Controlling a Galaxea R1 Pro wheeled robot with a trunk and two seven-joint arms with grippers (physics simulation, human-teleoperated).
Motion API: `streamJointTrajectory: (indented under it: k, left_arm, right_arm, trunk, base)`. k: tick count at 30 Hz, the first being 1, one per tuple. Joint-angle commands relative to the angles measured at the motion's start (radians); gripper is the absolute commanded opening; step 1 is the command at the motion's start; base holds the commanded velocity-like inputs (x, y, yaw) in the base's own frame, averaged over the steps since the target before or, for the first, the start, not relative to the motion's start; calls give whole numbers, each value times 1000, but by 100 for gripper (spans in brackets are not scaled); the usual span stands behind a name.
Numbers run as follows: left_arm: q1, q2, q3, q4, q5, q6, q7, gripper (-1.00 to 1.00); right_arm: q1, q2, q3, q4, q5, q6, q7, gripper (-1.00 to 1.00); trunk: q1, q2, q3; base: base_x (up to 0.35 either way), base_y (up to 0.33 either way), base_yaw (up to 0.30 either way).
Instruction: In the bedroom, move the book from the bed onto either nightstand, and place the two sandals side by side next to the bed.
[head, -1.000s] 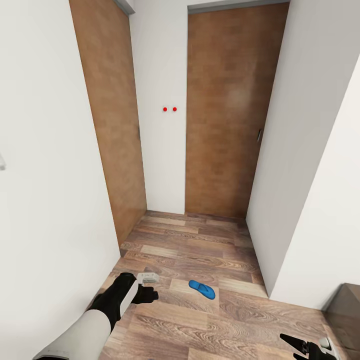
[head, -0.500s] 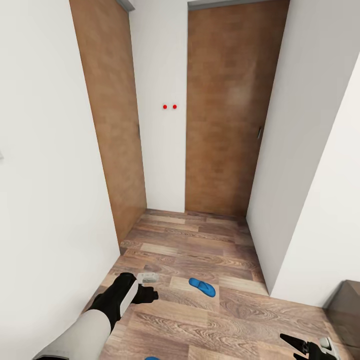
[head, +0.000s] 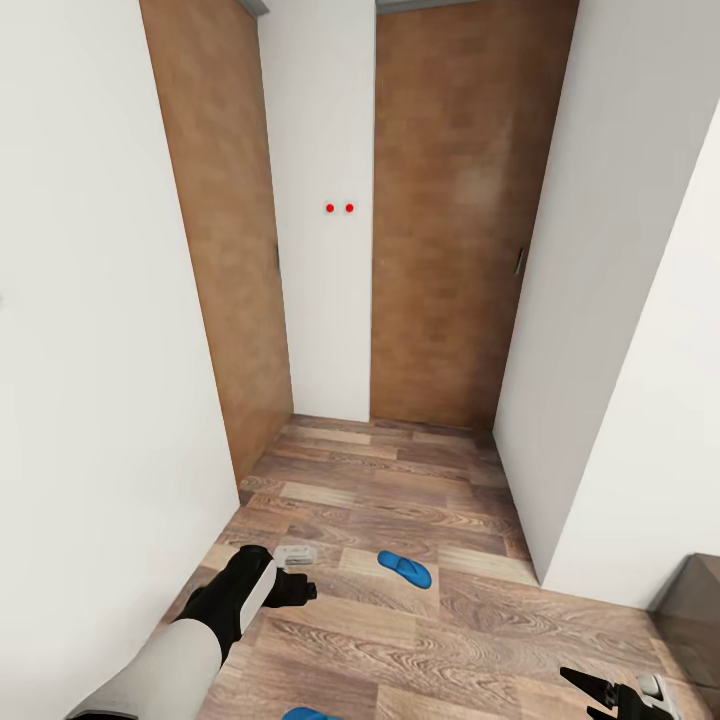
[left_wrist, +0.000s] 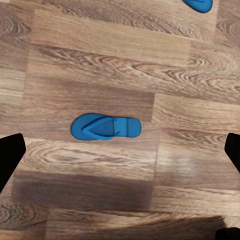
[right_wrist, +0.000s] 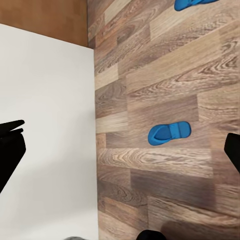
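Observation:
One bright blue sandal (head: 404, 568) lies on the wood-plank floor of a narrow passage. A second sandal (head: 305, 714) peeks in at the head view's near edge. My left gripper (head: 300, 588) hangs low over the floor just left of the first sandal. In the left wrist view its fingers (left_wrist: 10, 155) stand wide apart and empty, with a sandal (left_wrist: 105, 127) on the floor between them and another sandal (left_wrist: 198, 4) at the frame's edge. My right gripper (head: 590, 695) is open and empty; its wrist view shows both sandals (right_wrist: 169, 132) (right_wrist: 192, 3). The book, bed and nightstands are out of view.
Two brown wooden doors (head: 450, 220) (head: 215, 230) close the passage ahead and on the left. White walls (head: 90, 350) (head: 620, 300) hem it in on both sides. A dark brown furniture corner (head: 692, 598) juts in at the lower right. A white wall (right_wrist: 45, 135) runs along the floor beside my right gripper.
The whole picture has slid upward slightly, so the camera has moved. The second sandal now shows more at the near edge. Both arms keep their pose.

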Motion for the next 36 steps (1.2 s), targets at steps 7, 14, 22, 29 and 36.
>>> streamJointTrajectory:
  k: [7,14,22,29,36]
  left_arm:
    - [0,1,-4,-1,7,5,2,100]
    - [0,1,-4,-1,7,5,2,100]
    - [0,1,-4,-1,7,5,2,100]
    - [0,1,-4,-1,7,5,2,100]
    - [0,1,-4,-1,7,5,2,100]
  right_arm:
    - [-1,0,-1,0,-3,6,1,100]
    - [-1,0,-1,0,-3,6,1,100]
    - [-1,0,-1,0,-3,6,1,100]
    - [-1,0,-1,0,-3,6,1,100]
    - [-1,0,-1,0,-3,6,1,100]
  trunk:
    - [27,-50,-23]
    - [54,-99,-45]
    - [84,-155,-70]
    - [111,-204,-92]
    - [138,-253,-114]
  base:
    - [0,0,0]
    - [0,0,0]
    - [0,0,0]
    - [0,0,0]
    - [0,0,0]
